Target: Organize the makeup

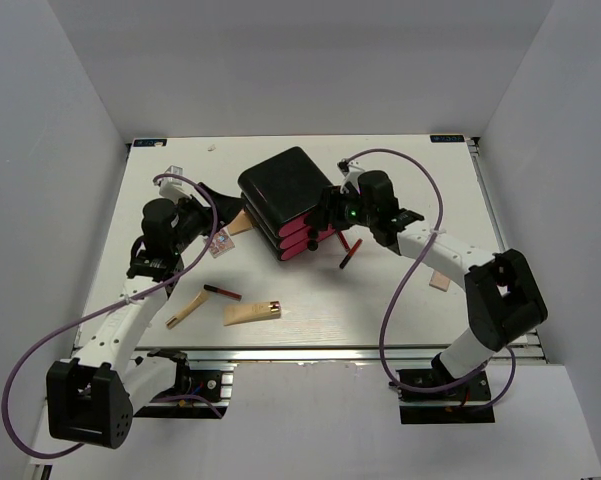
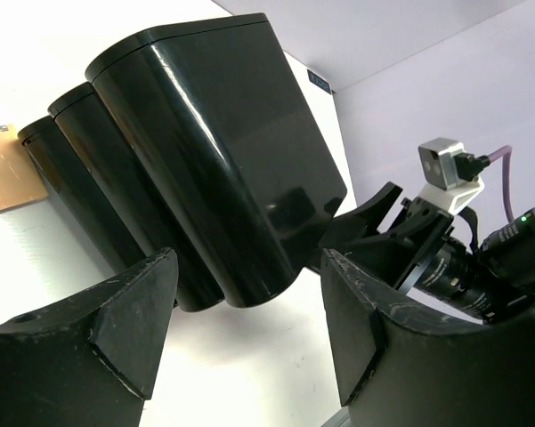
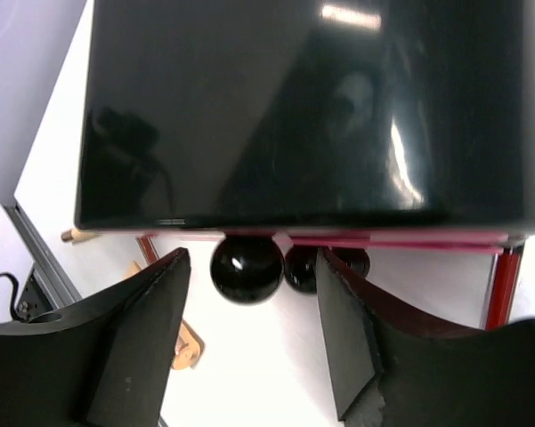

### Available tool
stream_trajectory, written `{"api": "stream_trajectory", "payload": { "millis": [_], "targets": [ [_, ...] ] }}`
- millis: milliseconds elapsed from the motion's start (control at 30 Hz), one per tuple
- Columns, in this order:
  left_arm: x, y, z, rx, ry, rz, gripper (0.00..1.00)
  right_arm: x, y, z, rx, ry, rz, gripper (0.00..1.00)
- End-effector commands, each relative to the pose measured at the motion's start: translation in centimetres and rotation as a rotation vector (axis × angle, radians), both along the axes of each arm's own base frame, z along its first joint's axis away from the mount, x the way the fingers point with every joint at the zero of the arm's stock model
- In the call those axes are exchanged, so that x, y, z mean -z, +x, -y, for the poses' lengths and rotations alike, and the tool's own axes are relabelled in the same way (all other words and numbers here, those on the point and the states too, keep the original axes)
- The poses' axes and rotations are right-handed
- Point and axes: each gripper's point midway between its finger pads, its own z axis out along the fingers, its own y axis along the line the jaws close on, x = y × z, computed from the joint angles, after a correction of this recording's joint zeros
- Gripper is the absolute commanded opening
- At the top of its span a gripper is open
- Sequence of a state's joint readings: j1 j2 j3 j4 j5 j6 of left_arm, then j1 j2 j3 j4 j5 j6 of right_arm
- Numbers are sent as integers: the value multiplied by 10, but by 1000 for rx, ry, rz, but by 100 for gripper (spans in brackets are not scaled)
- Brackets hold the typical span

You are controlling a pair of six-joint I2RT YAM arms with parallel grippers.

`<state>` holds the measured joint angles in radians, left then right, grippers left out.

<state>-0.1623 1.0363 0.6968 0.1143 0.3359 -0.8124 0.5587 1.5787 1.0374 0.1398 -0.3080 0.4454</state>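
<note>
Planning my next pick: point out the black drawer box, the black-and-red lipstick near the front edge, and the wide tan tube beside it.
black drawer box [image 1: 283, 185]: top view, middle of its top face.
black-and-red lipstick [image 1: 223, 292]: top view, middle of the barrel.
wide tan tube [image 1: 250, 314]: top view, middle of its flat body.

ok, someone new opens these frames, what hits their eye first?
The glossy black box with pink drawers dominates mid-table. Both arms crowd it, the left gripper open at its left side, the right gripper open in front of a round drawer knob. A beige tube and a black-and-red lipstick lie loose nearer the arm bases.
</note>
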Motion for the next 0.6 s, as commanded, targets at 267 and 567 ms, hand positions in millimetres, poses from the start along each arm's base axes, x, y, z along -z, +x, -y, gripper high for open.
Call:
{"api": "stream_trajectory", "payload": {
  "millis": [267,567],
  "targets": [
    [-12,4,2,-2,0,44,75,-20,9,-8,-27,23,128,16],
    [-6,3,1,-3,24,25,74,-24,-41,22,-53,7,125,0]
  ]
}}
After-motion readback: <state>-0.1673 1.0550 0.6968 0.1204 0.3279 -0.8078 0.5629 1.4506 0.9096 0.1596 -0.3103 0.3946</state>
